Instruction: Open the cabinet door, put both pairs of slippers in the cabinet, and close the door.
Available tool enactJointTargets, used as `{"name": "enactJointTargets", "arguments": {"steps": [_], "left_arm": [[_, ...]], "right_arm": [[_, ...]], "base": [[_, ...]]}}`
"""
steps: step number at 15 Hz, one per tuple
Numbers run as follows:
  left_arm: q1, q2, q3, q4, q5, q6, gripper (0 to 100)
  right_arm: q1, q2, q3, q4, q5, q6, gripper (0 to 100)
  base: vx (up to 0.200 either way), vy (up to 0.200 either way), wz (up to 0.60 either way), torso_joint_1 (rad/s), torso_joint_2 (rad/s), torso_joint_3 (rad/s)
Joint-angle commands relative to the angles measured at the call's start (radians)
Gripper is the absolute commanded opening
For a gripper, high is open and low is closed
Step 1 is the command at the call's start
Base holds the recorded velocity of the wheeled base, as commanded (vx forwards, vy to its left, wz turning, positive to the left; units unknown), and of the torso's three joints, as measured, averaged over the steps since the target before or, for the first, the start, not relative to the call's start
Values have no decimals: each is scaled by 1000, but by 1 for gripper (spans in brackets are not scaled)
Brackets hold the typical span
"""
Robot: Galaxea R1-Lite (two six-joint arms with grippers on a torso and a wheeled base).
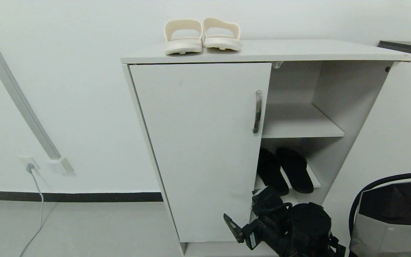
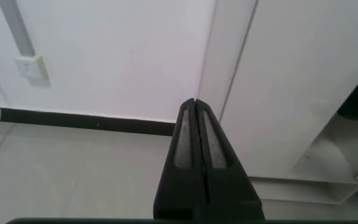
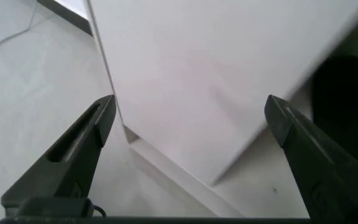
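Observation:
A white cabinet (image 1: 262, 50) stands against the wall with its left door (image 1: 198, 142) shut and its right door (image 1: 398, 125) swung open. One beige pair of slippers (image 1: 202, 35) sits on the cabinet top. A black pair of slippers (image 1: 285, 169) lies on the lower shelf inside the open half. My right gripper (image 1: 248, 212) hangs low in front of the left door's bottom corner, open and empty; in its wrist view the right gripper (image 3: 190, 104) frames that door's lower edge. My left gripper (image 2: 194, 102) is shut on nothing, pointing at the cabinet's left side near the floor.
The shut door carries a metal handle (image 1: 258, 111) on its right edge. The upper shelf (image 1: 298, 125) is bare. A black and grey container (image 1: 394, 214) stands at the lower right. A wall socket (image 1: 30, 165) with a cable is at the left, above open floor.

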Motion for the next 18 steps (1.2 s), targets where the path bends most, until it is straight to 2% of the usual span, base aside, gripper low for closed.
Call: {"name": "enactJointTargets", "arguments": {"steps": [1,6,7,9,18], "left_arm": [[0,1,0,0,1,0,0],[0,1,0,0,1,0,0],[0,1,0,0,1,0,0],[0,1,0,0,1,0,0],[0,1,0,0,1,0,0]], "right_arm": [[1,-1,-3,-1,1,-1,100],[-19,-1,-21,-1,-1,4,100],[-25,-1,-32,-1,-4,5,100],[-27,1,-72,-1,-88,11,100],[-31,-1,-58,-1,-94,13,100]], "base": [[0,200,0,7,7,-2],[0,200,0,2,4,0],[0,0,0,0,0,0],[0,0,0,0,0,0],[0,0,0,0,0,0]]}}
